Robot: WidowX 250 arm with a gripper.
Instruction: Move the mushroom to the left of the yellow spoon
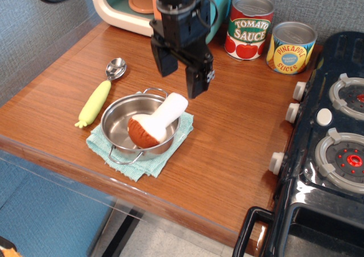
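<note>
The mushroom lies tilted in a steel pot, its reddish-brown cap low at the front and its white stem resting on the pot's back right rim. The yellow spoon lies on the wooden counter left of the pot, its silver bowl pointing away. My black gripper hangs open and empty just above and behind the mushroom's stem, one finger to each side.
The pot sits on a teal cloth. A toy microwave stands at the back, with a tomato sauce can and a pineapple can to its right. A black toy stove fills the right side. The counter's front edge is near.
</note>
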